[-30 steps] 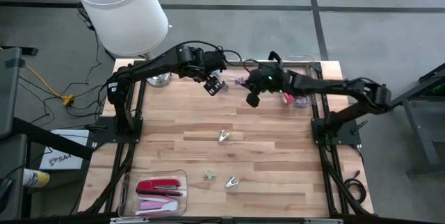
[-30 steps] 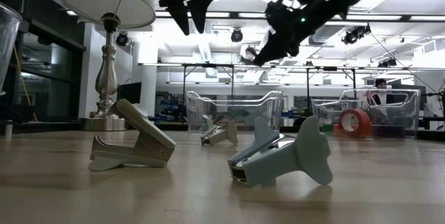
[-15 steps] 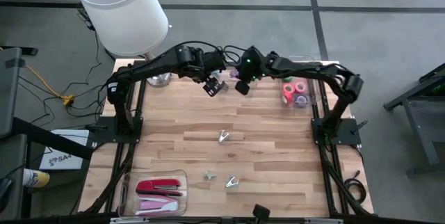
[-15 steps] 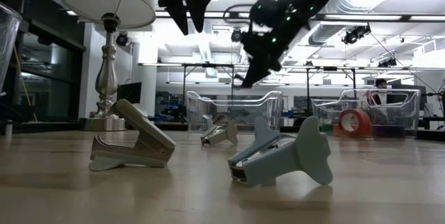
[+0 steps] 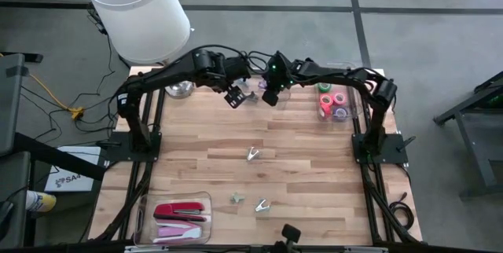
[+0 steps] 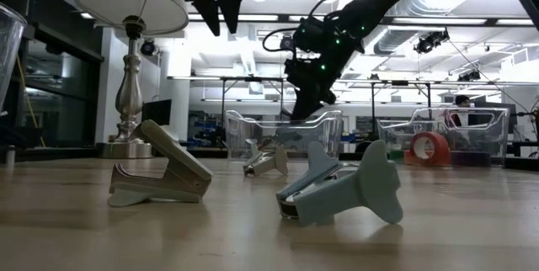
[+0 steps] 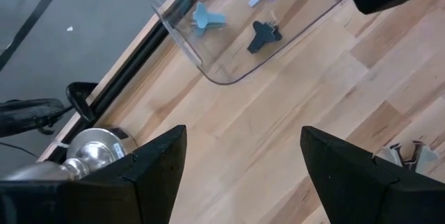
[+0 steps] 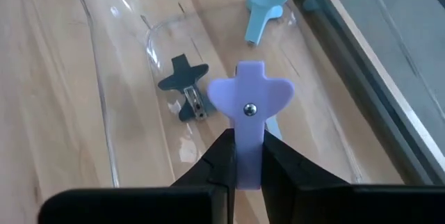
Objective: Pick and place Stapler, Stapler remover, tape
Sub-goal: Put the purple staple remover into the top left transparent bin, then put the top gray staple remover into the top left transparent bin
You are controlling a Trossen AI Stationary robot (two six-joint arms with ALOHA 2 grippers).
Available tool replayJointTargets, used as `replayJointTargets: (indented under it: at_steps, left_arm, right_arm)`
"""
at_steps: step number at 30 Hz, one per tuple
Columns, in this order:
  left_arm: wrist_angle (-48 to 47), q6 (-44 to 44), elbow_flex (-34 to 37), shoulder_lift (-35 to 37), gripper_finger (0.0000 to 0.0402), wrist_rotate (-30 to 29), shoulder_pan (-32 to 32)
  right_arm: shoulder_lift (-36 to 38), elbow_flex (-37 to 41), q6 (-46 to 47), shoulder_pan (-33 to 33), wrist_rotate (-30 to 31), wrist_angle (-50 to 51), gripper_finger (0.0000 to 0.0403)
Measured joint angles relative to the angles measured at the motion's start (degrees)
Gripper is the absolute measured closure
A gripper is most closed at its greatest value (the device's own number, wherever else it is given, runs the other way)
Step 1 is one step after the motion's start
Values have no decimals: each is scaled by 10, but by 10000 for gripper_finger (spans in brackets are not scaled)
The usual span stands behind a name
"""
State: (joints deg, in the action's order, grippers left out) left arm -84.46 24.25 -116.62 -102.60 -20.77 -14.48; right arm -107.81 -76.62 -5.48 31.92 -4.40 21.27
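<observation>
The right gripper [image 8: 243, 156], which a second ago hung higher, left of the clear tray [image 5: 351, 92] of pink, green and purple tape rolls [image 5: 332, 102] at the far right, has come down. It now hovers over the clear plastic bin [image 8: 104, 99] at the table's far middle. Its fingers are pinched tight on a lilac plastic staple remover [image 8: 249, 116], held above a dark blue remover [image 8: 182, 85] and a light blue remover [image 8: 261, 5] lying in that bin.

The left gripper [image 5: 234, 94] has stayed just left of it, raised, fingers spread wide and empty.

Three loose removers [image 5: 252, 155] still lie mid-table. The red and pink staplers [image 5: 181, 210] remain in the near-left tray [image 5: 206, 198].
</observation>
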Motion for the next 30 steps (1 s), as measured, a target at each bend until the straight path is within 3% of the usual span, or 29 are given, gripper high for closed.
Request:
replayJointTargets:
  at_steps: [17,30]
  left_arm:
    - [-13,-6,0,9,124,-10,0]
    - [-11,6,7,9,124,10,4]
  right_arm:
    - [7,-8,25,3,-5,40,309]
    - [144,-30,-15,7,-38,147,295]
